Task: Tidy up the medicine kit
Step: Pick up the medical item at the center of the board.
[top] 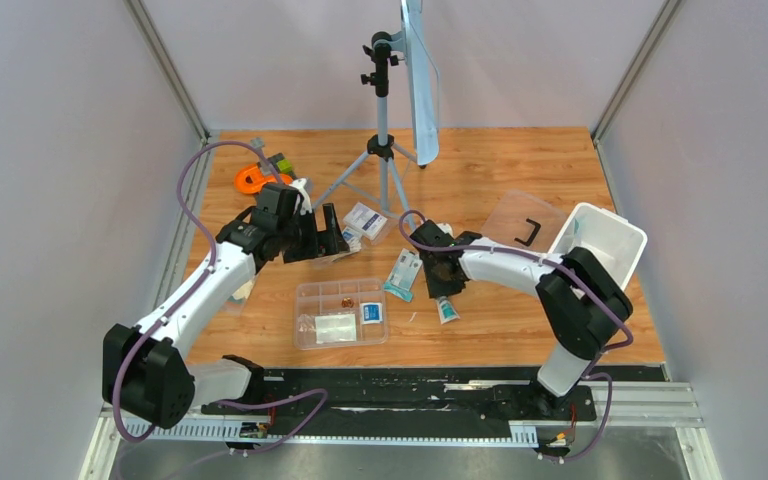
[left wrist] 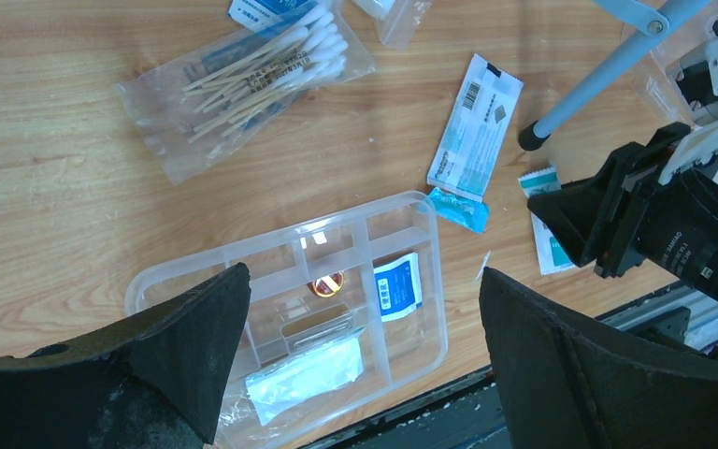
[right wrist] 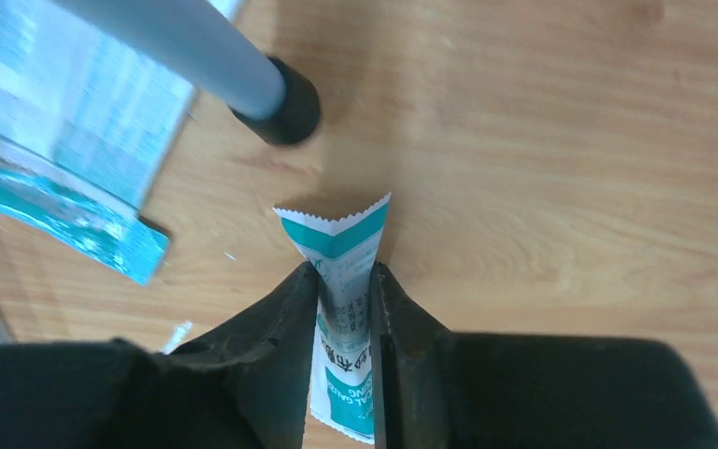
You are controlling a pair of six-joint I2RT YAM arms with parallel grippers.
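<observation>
The clear divided tray point(top: 305, 300) point(left wrist: 187, 271) lies near the table's front and holds a blue packet point(left wrist: 397, 285), a clear bag of white gauze point(left wrist: 304, 374) and a small copper disc point(left wrist: 327, 282). My left gripper point(top: 328, 232) point(left wrist: 365, 273) hovers open above the tray, holding nothing. My right gripper point(top: 442, 285) point(right wrist: 346, 281) points down, shut on a white-and-teal gauze packet point(top: 447, 312) point(right wrist: 337, 234) point(left wrist: 550, 254), which bows between the fingers. A long teal packet point(top: 403, 272) point(left wrist: 475, 126) lies to its left. The white tub point(top: 600, 240) and its clear lid point(top: 520, 222) sit at the right.
A tripod point(top: 383, 150) carrying a panel stands at the back centre, with one foot point(right wrist: 280, 112) close to the held packet. A bag of cotton swabs point(left wrist: 243, 84) and a small box point(top: 365, 220) lie near the left gripper. An orange-and-grey tool point(top: 252, 178) sits at the back left.
</observation>
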